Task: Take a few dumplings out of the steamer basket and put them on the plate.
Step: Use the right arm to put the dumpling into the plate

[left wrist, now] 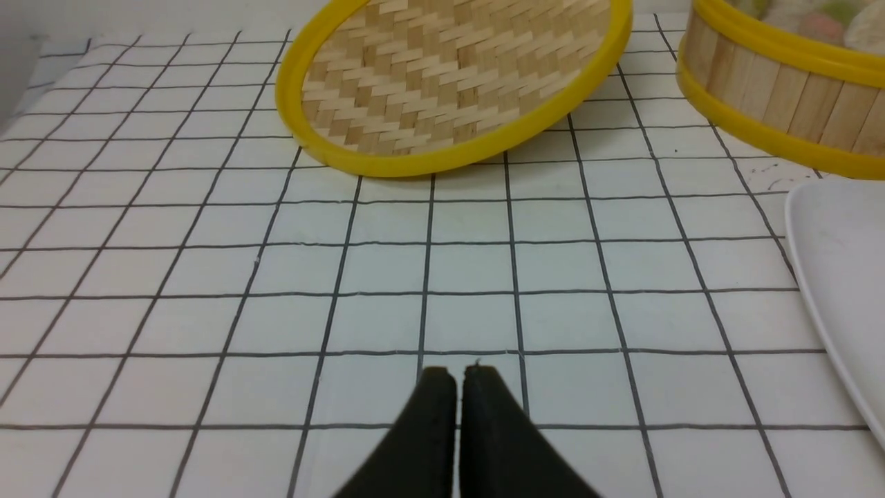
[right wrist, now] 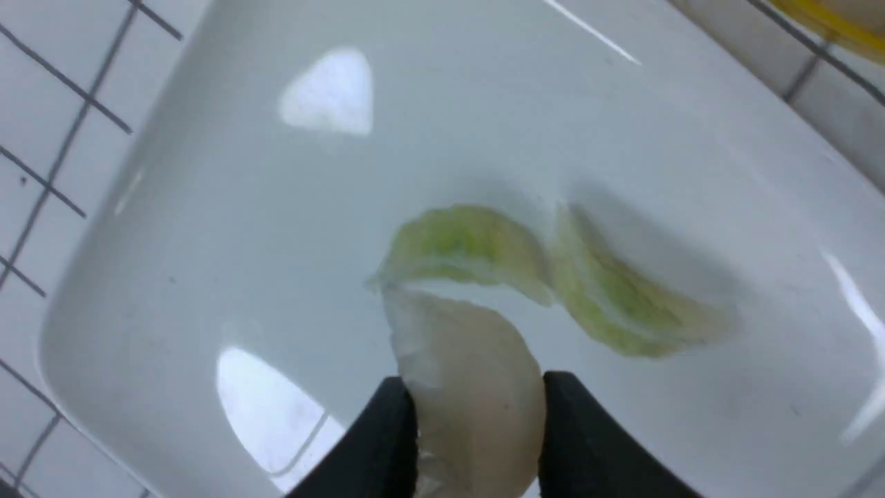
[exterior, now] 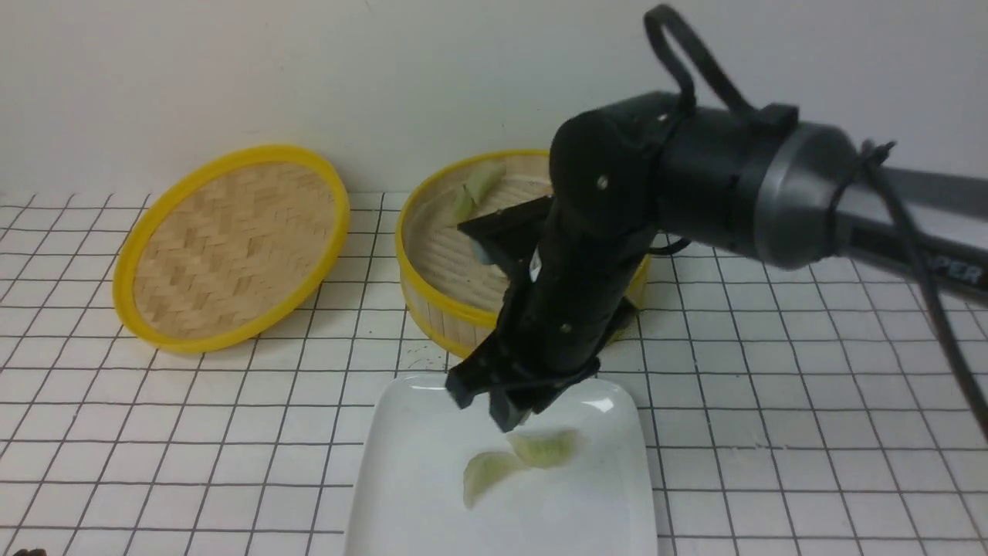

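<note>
Furthest left is the left gripper (left wrist: 456, 377), seen only from its own wrist camera. It is low over the white gridded tabletop (left wrist: 207, 277), its two black fingers pressed together with nothing between them.

Beyond it the flat woven lid (exterior: 231, 243) with its yellow rim sits tilted, its far edge raised near the wall.

Next over, toward the middle, is the steamer basket (exterior: 432, 305), standing upright on the tabletop and partly hidden by the right arm. At least one pale green dumpling (exterior: 480, 185) leans against its far inner wall. From the left wrist camera a few more show inside it, too blurred to count.

Just in front of the basket, nearest me, lies the glossy white plate (exterior: 401, 463). Two green dumplings rest on it side by side and touching at their ends, one (exterior: 488, 472) to the left and the other (exterior: 546, 446) to the right.

The right gripper (right wrist: 478, 384) points down over the plate's far half, right behind that pair. Its fingers are partly closed, with one pad on each side of a cream dumpling (right wrist: 470, 394). The tip of the cream dumpling meets the nearer green dumpling. I can't tell whether the cream one rests on the plate or hangs just above it.
</note>
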Available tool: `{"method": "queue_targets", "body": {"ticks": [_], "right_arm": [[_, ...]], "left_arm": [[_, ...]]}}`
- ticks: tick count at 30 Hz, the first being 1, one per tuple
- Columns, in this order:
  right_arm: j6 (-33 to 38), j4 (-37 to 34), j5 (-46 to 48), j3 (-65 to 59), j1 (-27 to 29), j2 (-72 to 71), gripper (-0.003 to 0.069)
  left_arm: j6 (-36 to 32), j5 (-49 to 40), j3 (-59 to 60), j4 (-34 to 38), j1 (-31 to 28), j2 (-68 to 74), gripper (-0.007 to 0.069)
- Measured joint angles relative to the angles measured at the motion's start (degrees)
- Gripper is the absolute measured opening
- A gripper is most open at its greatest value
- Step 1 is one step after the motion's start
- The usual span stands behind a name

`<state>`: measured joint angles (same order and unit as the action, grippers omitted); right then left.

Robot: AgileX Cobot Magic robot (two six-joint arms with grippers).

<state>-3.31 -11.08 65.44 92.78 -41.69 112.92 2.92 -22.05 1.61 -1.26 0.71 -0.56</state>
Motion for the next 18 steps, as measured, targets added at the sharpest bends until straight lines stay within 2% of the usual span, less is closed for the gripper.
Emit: {"method": "queue_targets", "body": {"ticks": [4,11,14,18], "right_arm": [[0.1,-0.1,-5.2,0.0,-0.8,2.0,0.0230],[0.2,-0.5,-6.7,0.2,-0.8,3.6,0.0349],[0.2,3.4,-5.8,3.8,-0.8,3.6,0.0411],[-1.2,10.5,-5.5,10.0,-0.4,3.6,0.0441]], "left_arm": [[0.0,0.0,0.0,0.0,0.0,0.0,-0.0006],[0.0,0.0,0.0,0.0,0.0,0.0,-0.0006],[0.0,0.0,0.0,0.0,0.0,0.0,-0.0006],[0.0,0.0,0.0,0.0,0.0,0.0,-0.0006]]}}
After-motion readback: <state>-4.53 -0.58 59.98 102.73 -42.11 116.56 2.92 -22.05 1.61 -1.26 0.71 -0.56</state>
